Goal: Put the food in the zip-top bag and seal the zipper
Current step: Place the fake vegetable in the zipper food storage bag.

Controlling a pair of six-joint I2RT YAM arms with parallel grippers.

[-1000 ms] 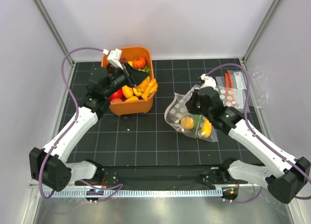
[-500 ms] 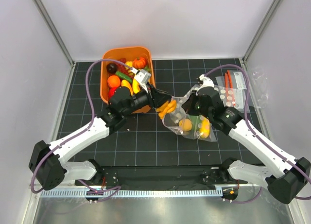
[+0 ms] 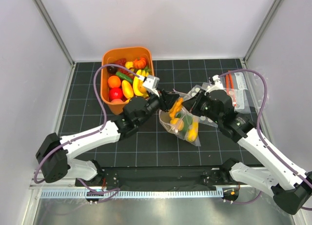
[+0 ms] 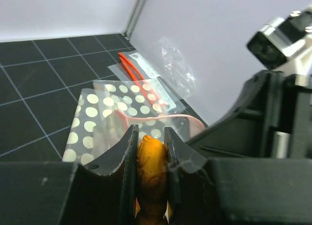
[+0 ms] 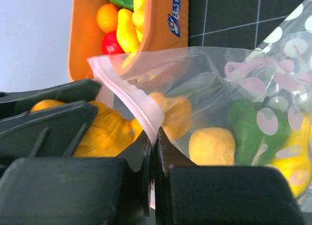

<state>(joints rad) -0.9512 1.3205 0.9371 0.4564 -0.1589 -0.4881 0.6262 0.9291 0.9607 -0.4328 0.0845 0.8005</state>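
Far left on the black gridded mat (image 3: 146, 152): an orange plastic bin (image 3: 126, 50), heaped with small glossy toy fruits and vegetables (image 3: 115, 82) in yellow, orange, red and green. Just right of the bin: the left gripper (image 4: 149, 133), reaching rightward, clamped on a glossy orange-yellow toy food piece (image 4: 150, 159), with both dark fingers (image 4: 127, 156) pressed flat against its sides. Holds that piece right at the bag's mouth; cannot tell whether it is already past the strip. Mid-mat, right of the bin: the clear crinkly zip-top bag (image 3: 185, 127), mouth turned toward the left gripper and gaping, with the thin pale pink zipper strip (image 5: 127, 95) unsealed. Inside it already: a yellow lump (image 5: 212, 144), a green piece (image 5: 248, 118) and more yellow at the bottom. Further right: the right gripper (image 5: 152, 136), jaws pressed together, pinching the pink strip and keeping that edge of the mouth lifted. Behind the bag, flat on the mat: a white-polka-dotted bag (image 4: 97, 112). Far right, near the wall: small clear bags with red-orange strips (image 3: 233, 86), partly overlapping.
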